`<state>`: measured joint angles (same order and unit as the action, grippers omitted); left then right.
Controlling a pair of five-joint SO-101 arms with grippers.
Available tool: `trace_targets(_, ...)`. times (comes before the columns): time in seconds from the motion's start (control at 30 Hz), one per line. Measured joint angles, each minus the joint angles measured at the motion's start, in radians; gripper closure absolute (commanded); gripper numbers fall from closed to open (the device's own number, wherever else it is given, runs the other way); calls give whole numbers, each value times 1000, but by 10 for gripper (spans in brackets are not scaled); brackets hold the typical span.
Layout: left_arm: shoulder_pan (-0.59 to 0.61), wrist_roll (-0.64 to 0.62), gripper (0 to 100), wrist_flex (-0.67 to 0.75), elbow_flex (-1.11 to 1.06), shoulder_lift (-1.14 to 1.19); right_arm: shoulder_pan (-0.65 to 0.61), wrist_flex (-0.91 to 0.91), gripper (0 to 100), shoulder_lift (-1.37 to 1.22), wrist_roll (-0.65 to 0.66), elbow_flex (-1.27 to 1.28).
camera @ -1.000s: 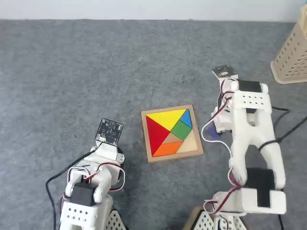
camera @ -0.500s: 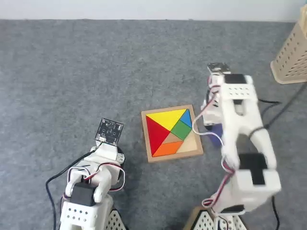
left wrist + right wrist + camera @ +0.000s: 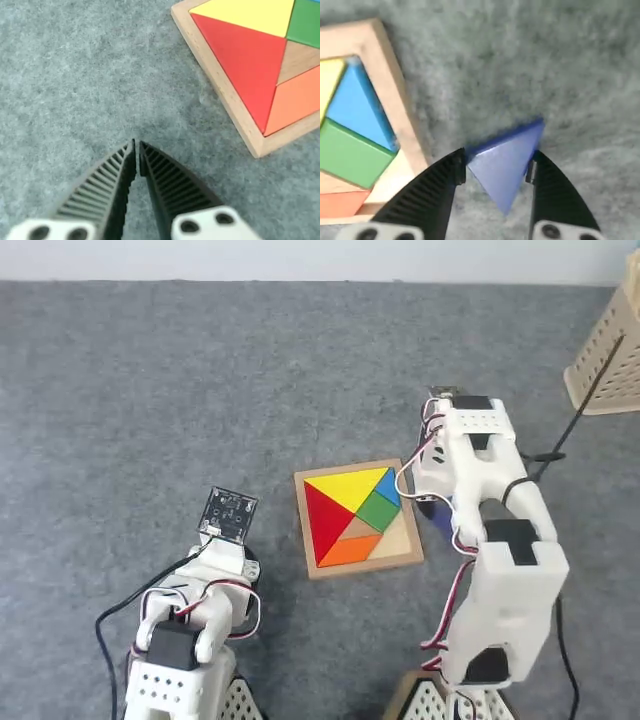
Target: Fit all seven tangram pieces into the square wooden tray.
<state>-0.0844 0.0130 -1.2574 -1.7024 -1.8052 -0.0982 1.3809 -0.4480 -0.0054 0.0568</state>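
Tangram tray (image 3: 370, 565) lacks one piece at 5 o'clock; my right gripper (image 3: 497, 157) clasps the blue triangle (image 3: 505, 162), which I must next carry over.

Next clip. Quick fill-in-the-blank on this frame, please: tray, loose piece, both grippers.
1. The dark blue triangle sits ____ (inside/outside) the wooden tray, held between the fingers of the right gripper.
2. In the tray, the large triangle beside the yellow piece is ____.
3. The left gripper is over the carpet with its jaws ____ (open/shut).

Missing words: outside; red; shut.
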Motion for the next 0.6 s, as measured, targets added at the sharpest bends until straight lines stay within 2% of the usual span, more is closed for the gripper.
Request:
trace_targets(0.23,0,0,988,0,0,0,68,0,812,-35,23,-31)
trace_targets(0.4,0,0,988,0,0,0,103,0,924,-34,92,-31)
trace_targets(0.6,0,0,988,0,0,0,130,0,990,-34,143,-34)
